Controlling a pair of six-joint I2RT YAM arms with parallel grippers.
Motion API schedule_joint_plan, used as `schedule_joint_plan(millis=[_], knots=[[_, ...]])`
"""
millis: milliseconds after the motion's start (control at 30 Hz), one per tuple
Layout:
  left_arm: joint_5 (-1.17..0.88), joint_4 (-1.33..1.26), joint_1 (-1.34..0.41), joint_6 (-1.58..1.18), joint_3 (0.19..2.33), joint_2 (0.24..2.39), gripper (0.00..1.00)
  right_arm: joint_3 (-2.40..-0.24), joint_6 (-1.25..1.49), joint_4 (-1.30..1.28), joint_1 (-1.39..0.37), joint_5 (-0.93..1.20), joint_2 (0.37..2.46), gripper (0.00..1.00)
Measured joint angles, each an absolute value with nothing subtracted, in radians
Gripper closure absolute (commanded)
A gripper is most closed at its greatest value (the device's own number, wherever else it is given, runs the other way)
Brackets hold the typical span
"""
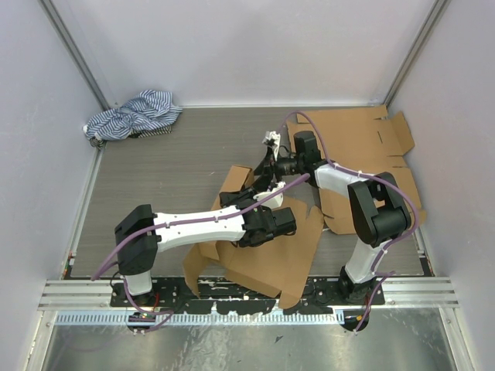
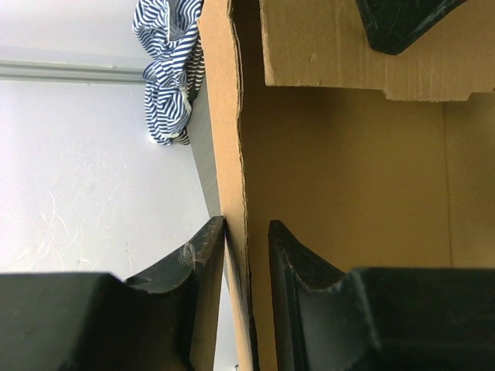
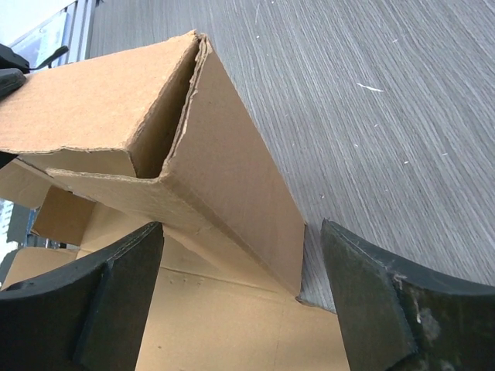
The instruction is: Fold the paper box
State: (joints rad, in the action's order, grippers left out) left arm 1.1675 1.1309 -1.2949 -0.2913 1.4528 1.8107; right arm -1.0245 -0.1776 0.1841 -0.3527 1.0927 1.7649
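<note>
- Two arms meet over the paper box [image 1: 267, 259] in the top view. It lies half-formed at the near middle of the table [image 1: 155, 193]. The left gripper [image 1: 236, 198] is at its raised left wall and the right gripper [image 1: 268, 166] is just beyond. A flat cardboard sheet [image 1: 363, 131] lies at the far right, and a striped cloth [image 1: 131, 116] sits in the far left corner.
- From the left wrist we see the fingers [image 2: 193, 270] narrowly apart astride the upright wall. One touches it and the other stands just off.
- From the right wrist we see the fingers [image 3: 116, 301] spread wide, with a raised box corner between them, untouched.
</note>
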Motion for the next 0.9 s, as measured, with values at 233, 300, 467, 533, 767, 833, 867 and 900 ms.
schedule_joint_plan(millis=[233,300,467,533,767,833,867,900], knots=[[1.131,1.108,-1.297,-0.287,1.452,1.800,0.55,-0.996,-0.146,0.229,-0.354,1.075,1.764,0.16],[1.109,1.088,-1.297,-0.285,1.446,1.778,0.55,-0.995,-0.130,0.246,-0.354,1.062,1.764,0.21],[1.081,1.059,-1.299,-0.289,1.437,1.736,0.55,-0.988,-0.076,0.307,-0.358,1.030,1.764,0.40],[1.078,1.056,-1.299,-0.290,1.436,1.736,0.55,-0.984,-0.057,0.328,-0.359,1.029,1.764,0.40],[1.079,1.033,-1.299,-0.291,1.406,1.731,0.55,-0.966,-0.018,0.378,-0.359,1.049,1.768,0.24],[1.081,1.029,-1.299,-0.290,1.396,1.729,0.55,-0.963,-0.016,0.385,-0.360,1.060,1.768,0.22],[1.082,1.027,-1.299,-0.290,1.394,1.728,0.55,-0.963,-0.016,0.389,-0.360,1.065,1.768,0.21],[1.083,1.023,-1.299,-0.290,1.390,1.726,0.55,-0.963,-0.016,0.392,-0.361,1.069,1.768,0.21]])
